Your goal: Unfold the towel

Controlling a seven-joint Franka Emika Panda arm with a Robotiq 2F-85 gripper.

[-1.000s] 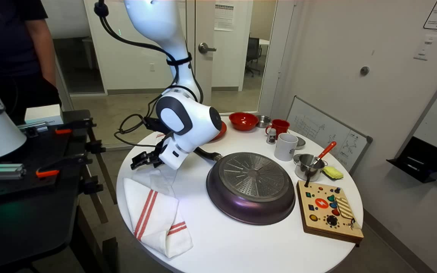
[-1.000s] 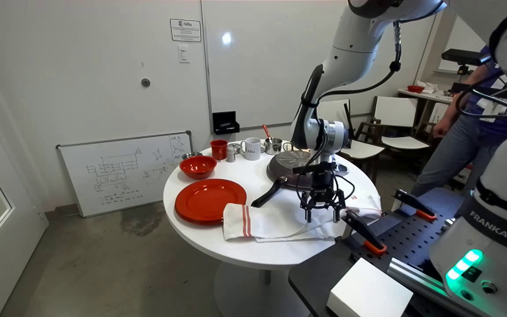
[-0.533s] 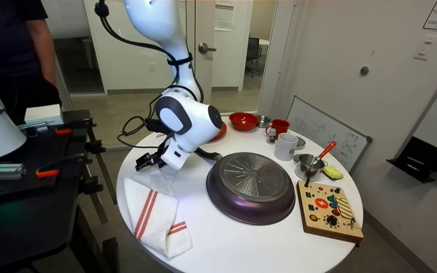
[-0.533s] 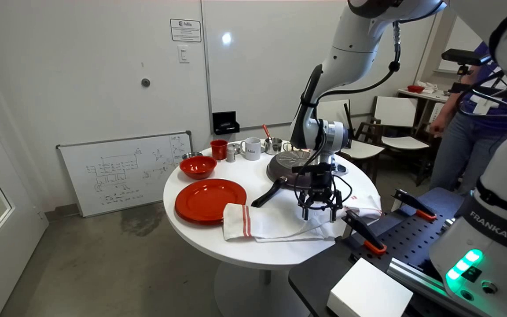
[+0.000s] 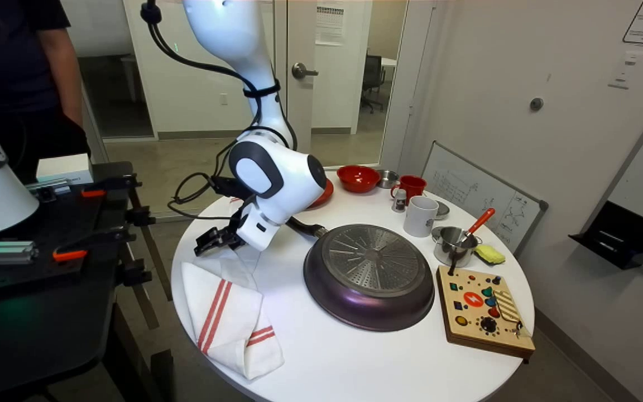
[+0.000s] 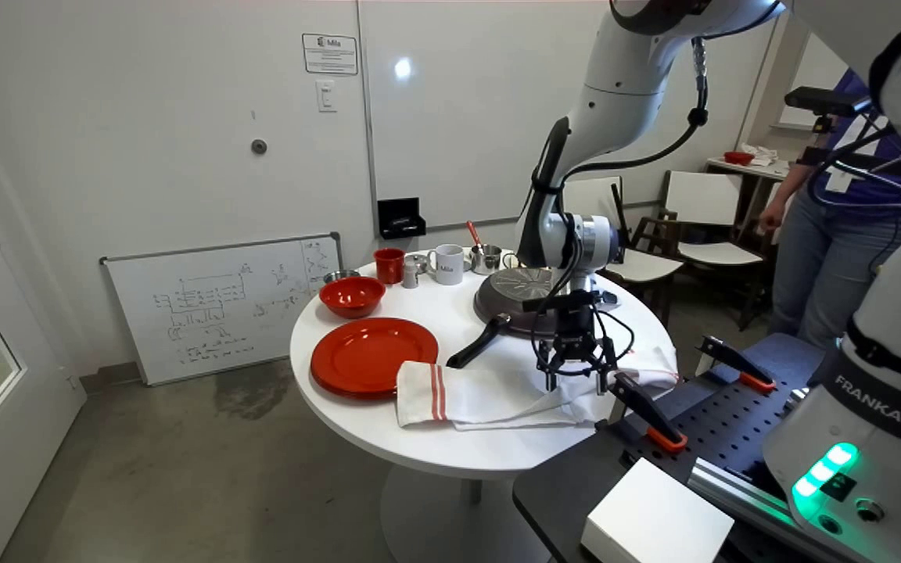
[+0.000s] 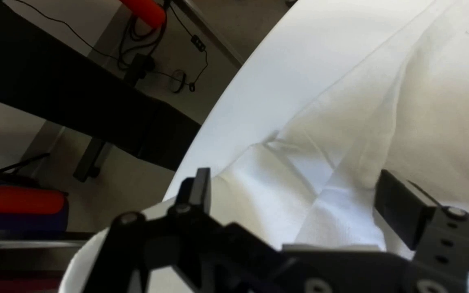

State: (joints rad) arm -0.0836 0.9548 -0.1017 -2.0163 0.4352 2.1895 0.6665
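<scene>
In an exterior view, a white cloth towel with red stripes [image 5: 232,318] lies folded on a white round table [image 5: 344,363], beside an upturned dark round pan [image 5: 374,279]. In an exterior view, a black gripper [image 6: 576,383] hangs low over the towel's middle. In the wrist view, its fingers [image 7: 401,207] stand wide apart, the towel creased between them.

A: How does the arm [image 6: 626,94] stand?
B: Arched high, then bent down at the wrist [image 5: 291,173] above the round bench [image 5: 344,363], near the edge facing the base [image 6: 865,407].
A: And the claw [image 6: 576,381]?
B: Tilted down toward that edge, fingers [image 7: 403,207] spread well apart, both showing in the wrist view. Whether the tips touch down, I can't tell.
</scene>
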